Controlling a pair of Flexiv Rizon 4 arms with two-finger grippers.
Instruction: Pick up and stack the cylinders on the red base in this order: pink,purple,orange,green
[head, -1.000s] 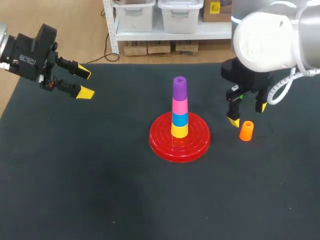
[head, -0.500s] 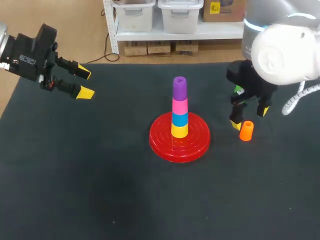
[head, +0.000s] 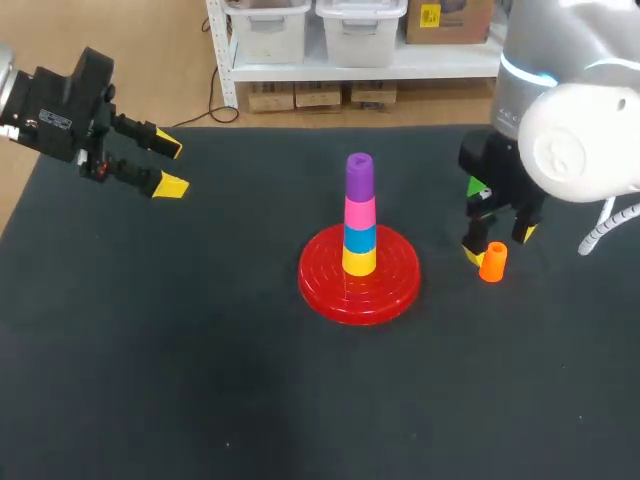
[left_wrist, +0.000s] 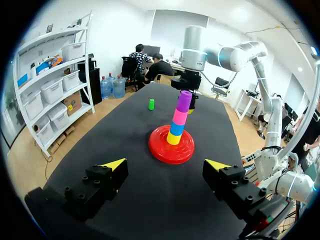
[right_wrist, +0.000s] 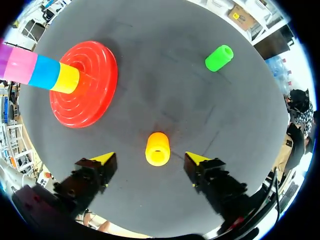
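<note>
Head view: the right hand (head: 498, 243) hangs over the counter (head: 200, 350), well to the right of the red base (head: 318, 290), fingers released. The orange cylinder (head: 492, 261) stands upright on the counter below and between its yellow tips; whether either tip touches it is hard to judge from this angle. The green cylinder (head: 476, 188) is mostly hidden behind the right hand, only a sliver showing. The base carries a stack of four: yellow cylinder (head: 359, 261) lowest, then blue cylinder (head: 360, 238), pink cylinder (head: 360, 212) and purple cylinder (head: 359, 175) on top. The left hand (head: 170, 168) hovers at the counter's far left corner, fingers spread, holding nothing; its arm is cut off by the frame edge.

Left wrist view: the left hand (left_wrist: 166, 165) is released, its two tips wide apart over bare counter. Ahead of it stands the red base (left_wrist: 159, 152) with the stack, the purple cylinder (left_wrist: 184, 100) uppermost. The right arm (left_wrist: 192, 50) rises behind the stack, which hides the orange cylinder. The green cylinder (left_wrist: 151, 104) stands apart, far beyond the base.

Right wrist view: the right hand (right_wrist: 150, 158) is released, and the orange cylinder (right_wrist: 157, 148) stands between its fingers with a gap on each side. The green cylinder (right_wrist: 219, 58) lies well ahead. The red base (right_wrist: 95, 60) sits off to one side; of its stack the purple cylinder (right_wrist: 2, 57) is cut off by the black rim.
</note>
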